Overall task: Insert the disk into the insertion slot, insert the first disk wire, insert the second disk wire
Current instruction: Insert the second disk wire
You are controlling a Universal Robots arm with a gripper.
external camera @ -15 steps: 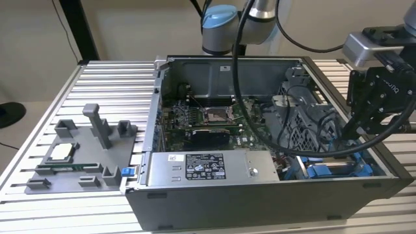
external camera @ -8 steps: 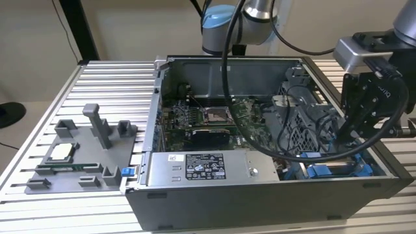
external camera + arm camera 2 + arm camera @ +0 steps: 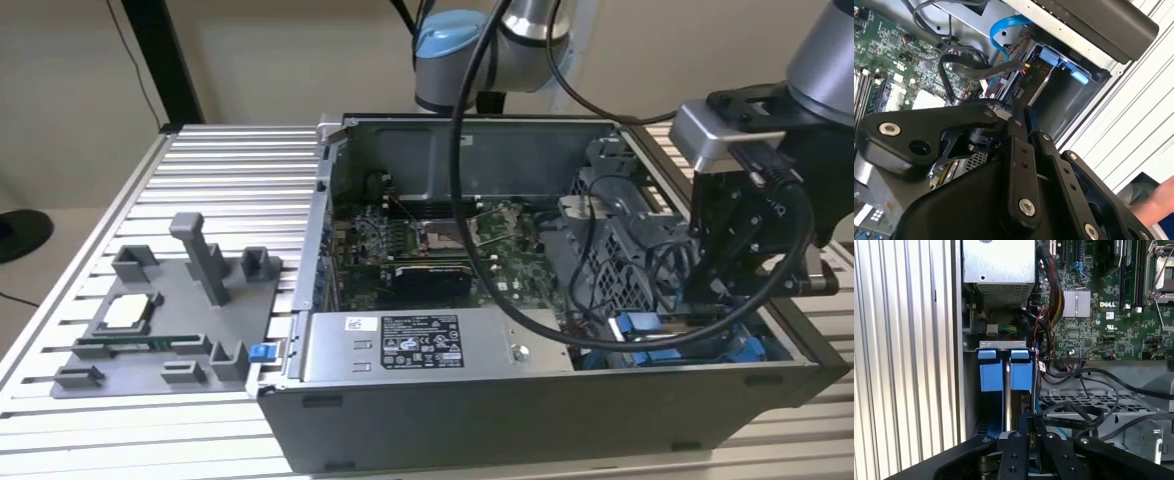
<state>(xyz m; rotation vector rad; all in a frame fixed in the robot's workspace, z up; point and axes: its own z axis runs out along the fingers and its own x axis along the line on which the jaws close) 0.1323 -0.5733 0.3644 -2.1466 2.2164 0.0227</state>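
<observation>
- In the exterior view the gripper [image 3: 721, 290] hangs down into the open computer case [image 3: 534, 420], at the case's corner toward the exterior view's right and near its front wall.
- In both wrist views the black fingers [image 3: 1026, 445] stand close together with only a thin gap; whether they pinch anything there I cannot tell.
- The disk [image 3: 1008, 405] sits on edge in the insertion slot [image 3: 1002, 346], its silver edge showing between two bright blue carrier pieces [image 3: 991, 371]. In the first wrist view it lies at twelve o'clock from the fingertips, just beyond them, running straight away from them.
- In the exterior view the blue of the carrier [image 3: 641, 328] shows at about seven o'clock from the gripper, low in the case and just beside the fingers.
- In the second wrist view the drive bay [image 3: 1054, 75], with its blue latch tab [image 3: 1079, 76], lies at about one o'clock from the fingertips [image 3: 1018, 120], near but apart from them.
- A blue flat cable [image 3: 1004, 25] loops above the bay, and a black wire [image 3: 984, 71] crosses just ahead of the fingertips, very near them; touch cannot be told.
- The grey power-supply box [image 3: 427, 345] lies along the case's front wall, at nine o'clock from the gripper in the exterior view and well apart from it.
- The green motherboard [image 3: 427, 240] covers the case floor at about ten o'clock from the gripper.
- A grey fixture tray [image 3: 160, 320] rests on the slatted table [image 3: 240, 160] outside the case, far off at nine o'clock.
</observation>
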